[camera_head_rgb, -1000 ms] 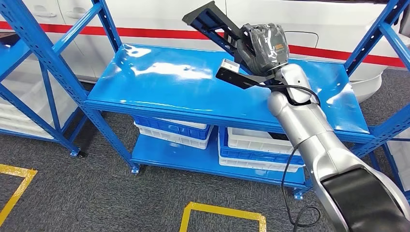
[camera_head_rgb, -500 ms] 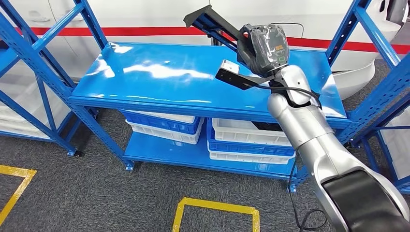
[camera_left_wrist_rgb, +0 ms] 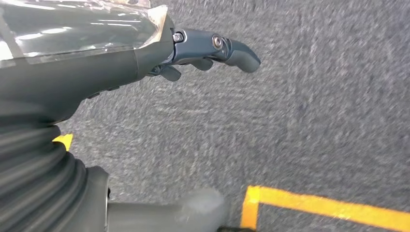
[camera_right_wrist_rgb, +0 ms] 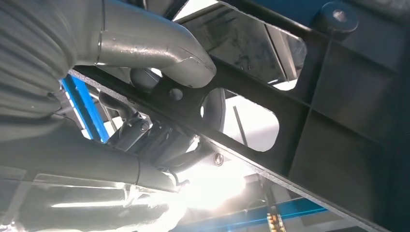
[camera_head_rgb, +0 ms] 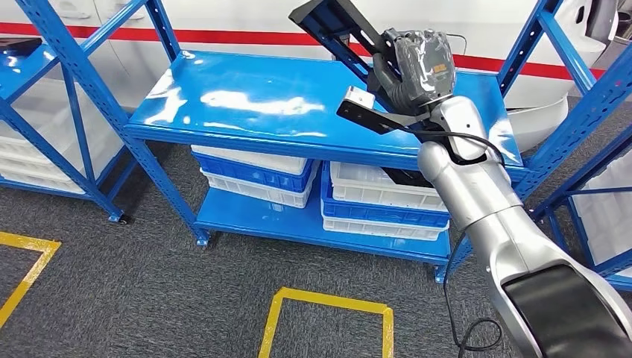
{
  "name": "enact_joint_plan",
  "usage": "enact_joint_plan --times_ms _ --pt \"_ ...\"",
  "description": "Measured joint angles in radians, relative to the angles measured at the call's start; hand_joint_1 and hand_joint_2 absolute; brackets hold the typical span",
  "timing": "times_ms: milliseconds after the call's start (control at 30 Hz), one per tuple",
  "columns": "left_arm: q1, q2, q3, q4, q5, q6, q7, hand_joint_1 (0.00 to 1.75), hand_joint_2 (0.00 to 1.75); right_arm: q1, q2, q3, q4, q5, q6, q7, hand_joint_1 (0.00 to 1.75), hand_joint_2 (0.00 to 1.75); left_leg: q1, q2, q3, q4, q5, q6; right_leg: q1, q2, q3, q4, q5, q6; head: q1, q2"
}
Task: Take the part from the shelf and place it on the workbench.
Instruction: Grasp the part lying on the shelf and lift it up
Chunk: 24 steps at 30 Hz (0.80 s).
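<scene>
My right hand [camera_head_rgb: 415,68] grips a long black plastic part [camera_head_rgb: 339,31] and holds it tilted in the air above the top board of the blue shelf [camera_head_rgb: 246,101]. One end of the part points up and away; below it my wrist camera's black mount with a pale tab [camera_head_rgb: 358,98] sticks out toward the shelf middle. In the right wrist view the thumb [camera_right_wrist_rgb: 159,48] presses on the part's black ribbed frame [camera_right_wrist_rgb: 309,111] and darker fingers wrap it from the other side. My left hand [camera_left_wrist_rgb: 193,50] hangs over grey carpet, fingers loosely extended, holding nothing.
Blue and white bins [camera_head_rgb: 257,175] sit stacked on the lower shelf board. Blue rack uprights [camera_head_rgb: 89,97] stand at left and right [camera_head_rgb: 574,112]. A white vehicle body with a red stripe [camera_head_rgb: 223,36] stands behind. Yellow floor tape [camera_head_rgb: 328,302] marks the grey carpet.
The camera has shifted, so the shelf sits differently in the picture. My right hand still holds the part and has hardly moved.
</scene>
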<state>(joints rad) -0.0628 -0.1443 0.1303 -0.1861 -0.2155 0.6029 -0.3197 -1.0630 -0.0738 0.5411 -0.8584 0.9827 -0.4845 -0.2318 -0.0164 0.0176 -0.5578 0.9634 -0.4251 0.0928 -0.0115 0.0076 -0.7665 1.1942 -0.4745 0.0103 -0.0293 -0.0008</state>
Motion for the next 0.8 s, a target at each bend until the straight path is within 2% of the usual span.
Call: enact_joint_plan --times_ms 33,67,100,133,167,200,233,267,333,367,400,433,500,533,567,600,633,667,700,733,767,800 --pt "0.000 -0.002 0.000 0.000 -0.001 -0.001 0.000 0.00 1.75 0.003 -0.004 0.000 -0.001 0.001 0.001 0.002 1.71 1.75 0.003 0.000 -0.017 0.001 0.013 -0.009 -0.005 0.000 -0.007 0.058 -0.020 0.009 0.001 0.000" --pt "0.000 -0.004 -0.001 0.000 -0.002 -0.003 -0.001 0.00 1.75 0.006 -0.006 0.000 -0.002 0.002 0.002 0.004 1.71 1.75 0.008 0.001 -0.034 0.004 0.025 -0.017 -0.011 0.000 -0.001 0.090 -0.023 0.025 0.001 0.000" --pt "0.000 -0.005 -0.001 0.000 -0.002 -0.004 -0.002 0.00 1.75 0.009 -0.009 0.000 -0.005 0.003 0.003 0.006 1.71 1.75 0.014 0.001 -0.052 0.009 0.035 -0.025 -0.017 -0.001 0.024 0.087 -0.010 0.043 0.001 0.000" --pt "0.000 -0.005 -0.001 0.000 -0.003 -0.005 -0.002 0.00 1.75 0.011 -0.011 -0.001 -0.008 0.004 0.005 0.008 1.71 1.75 0.020 0.001 -0.071 0.018 0.043 -0.033 -0.023 -0.003 0.069 0.045 0.006 0.060 0.001 0.000" --pt "0.000 -0.005 -0.001 0.000 -0.003 -0.005 -0.002 0.00 1.75 0.011 -0.013 -0.001 -0.012 0.005 0.007 0.008 1.71 1.75 0.023 0.002 -0.090 0.030 0.048 -0.041 -0.027 -0.006 0.122 -0.019 0.004 0.074 0.003 0.000" --pt "0.000 -0.005 -0.002 0.000 -0.003 -0.005 -0.003 0.00 1.75 0.012 -0.013 -0.002 -0.016 0.006 0.009 0.009 1.71 1.75 0.024 0.002 -0.107 0.045 0.052 -0.049 -0.026 -0.007 0.167 -0.077 -0.005 0.077 0.005 0.000" --pt "0.000 -0.004 -0.002 0.000 -0.003 -0.006 -0.004 0.00 1.75 0.012 -0.013 -0.003 -0.021 0.008 0.010 0.009 1.71 1.75 0.022 0.001 -0.120 0.060 0.054 -0.055 -0.026 -0.008 0.196 -0.120 -0.020 0.075 0.007 0.000" --pt "0.000 -0.004 -0.002 0.000 -0.004 -0.006 -0.005 0.00 1.75 0.013 -0.013 -0.003 -0.025 0.011 0.011 0.010 1.71 1.75 0.020 0.000 -0.129 0.069 0.058 -0.059 -0.024 -0.007 0.206 -0.137 -0.036 0.067 0.006 0.000" --pt "0.002 -0.003 -0.002 0.000 -0.004 -0.005 -0.006 0.00 1.75 0.014 -0.014 -0.004 -0.028 0.017 0.012 0.014 1.71 1.75 0.021 -0.001 -0.136 0.076 0.065 -0.066 -0.026 -0.007 0.195 -0.137 -0.031 0.044 0.003 0.000" --pt "0.003 -0.003 -0.002 0.000 -0.004 -0.005 -0.006 0.00 1.75 0.013 -0.013 -0.004 -0.028 0.019 0.013 0.016 1.71 1.75 0.025 -0.003 -0.143 0.082 0.055 -0.071 -0.027 -0.007 0.189 -0.136 -0.024 0.031 0.001 0.000" --pt "0.004 -0.002 -0.002 0.001 -0.004 -0.005 -0.006 0.00 1.75 0.013 -0.013 -0.004 -0.030 0.020 0.014 0.017 1.71 1.75 0.028 -0.005 -0.152 0.103 0.028 -0.077 -0.028 -0.008 0.180 -0.137 -0.015 0.017 0.001 0.000" --pt "0.004 -0.002 -0.002 0.001 -0.004 -0.004 -0.005 0.00 1.75 0.012 -0.011 -0.004 -0.031 0.021 0.015 0.018 1.71 1.75 0.030 -0.007 -0.166 0.141 -0.014 -0.082 -0.029 -0.008 0.169 -0.138 -0.005 0.006 0.000 0.000" --pt "0.005 -0.002 -0.002 0.001 -0.003 0.000 -0.004 0.00 1.75 0.012 -0.007 -0.004 -0.033 0.021 0.017 0.020 1.71 1.75 0.031 -0.010 -0.199 0.265 -0.111 -0.090 -0.027 -0.008 0.145 -0.137 0.015 -0.005 -0.001 0.000" --pt "0.005 -0.002 -0.002 0.001 -0.003 0.003 -0.004 0.00 1.75 0.012 -0.003 -0.004 -0.033 0.022 0.018 0.020 1.71 1.75 0.032 -0.010 -0.209 0.323 -0.139 -0.092 -0.025 -0.008 0.132 -0.137 0.026 -0.006 -0.001 0.000" --pt "0.004 -0.002 -0.002 0.001 -0.003 0.004 -0.003 0.00 1.75 0.012 0.000 -0.004 -0.033 0.023 0.019 0.020 1.71 1.75 0.032 -0.010 -0.207 0.358 -0.146 -0.091 -0.024 -0.007 0.119 -0.137 0.036 -0.006 -0.001 0.000" --pt "0.004 -0.002 -0.002 0.001 -0.003 0.005 -0.002 0.00 1.75 0.012 0.004 -0.005 -0.033 0.024 0.019 0.021 1.71 1.75 0.033 -0.010 -0.186 0.357 -0.133 -0.087 -0.022 -0.007 0.107 -0.136 0.046 -0.004 -0.001 0.000" --pt "0.004 -0.002 -0.002 0.001 -0.003 0.006 -0.002 0.00 1.75 0.011 0.007 -0.005 -0.033 0.026 0.018 0.021 1.71 1.75 0.032 -0.011 -0.147 0.323 -0.111 -0.080 -0.020 -0.006 0.096 -0.136 0.057 -0.002 -0.001 0.000" --pt "0.003 -0.002 -0.002 0.001 -0.003 0.006 -0.002 0.00 1.75 0.009 0.010 -0.006 -0.033 0.028 0.017 0.021 1.71 1.75 0.030 -0.013 -0.094 0.262 -0.096 -0.071 -0.019 -0.006 0.087 -0.136 0.066 0.001 -0.002 0.000" --pt "0.002 -0.001 -0.002 0.001 -0.003 0.007 -0.001 0.00 1.75 0.005 0.013 -0.007 -0.033 0.029 0.016 0.022 1.71 1.75 0.027 -0.015 -0.038 0.190 -0.097 -0.061 -0.017 -0.005 0.081 -0.137 0.074 0.006 -0.001 0.000" --pt "0.001 0.000 -0.002 0.000 -0.003 0.007 -0.001 0.00 1.75 0.002 0.016 -0.009 -0.033 0.030 0.015 0.022 1.71 1.75 0.022 -0.017 0.002 0.135 -0.101 -0.054 -0.017 -0.007 0.079 -0.139 0.082 0.011 -0.001 0.000" --pt "0.000 0.000 -0.002 0.000 -0.003 0.008 -0.001 0.00 1.75 -0.003 0.019 -0.009 -0.033 0.031 0.015 0.023 1.71 1.75 0.017 -0.018 0.026 0.097 -0.109 -0.048 -0.018 -0.009 0.078 -0.143 0.091 0.018 -0.001 0.000" --pt "-0.001 0.001 -0.002 0.000 -0.003 0.009 -0.001 0.00 1.75 -0.007 0.022 -0.010 -0.032 0.031 0.014 0.023 1.71 1.75 0.012 -0.018 0.031 0.080 -0.109 -0.044 -0.020 -0.011 0.079 -0.150 0.101 0.026 -0.002 0.000"
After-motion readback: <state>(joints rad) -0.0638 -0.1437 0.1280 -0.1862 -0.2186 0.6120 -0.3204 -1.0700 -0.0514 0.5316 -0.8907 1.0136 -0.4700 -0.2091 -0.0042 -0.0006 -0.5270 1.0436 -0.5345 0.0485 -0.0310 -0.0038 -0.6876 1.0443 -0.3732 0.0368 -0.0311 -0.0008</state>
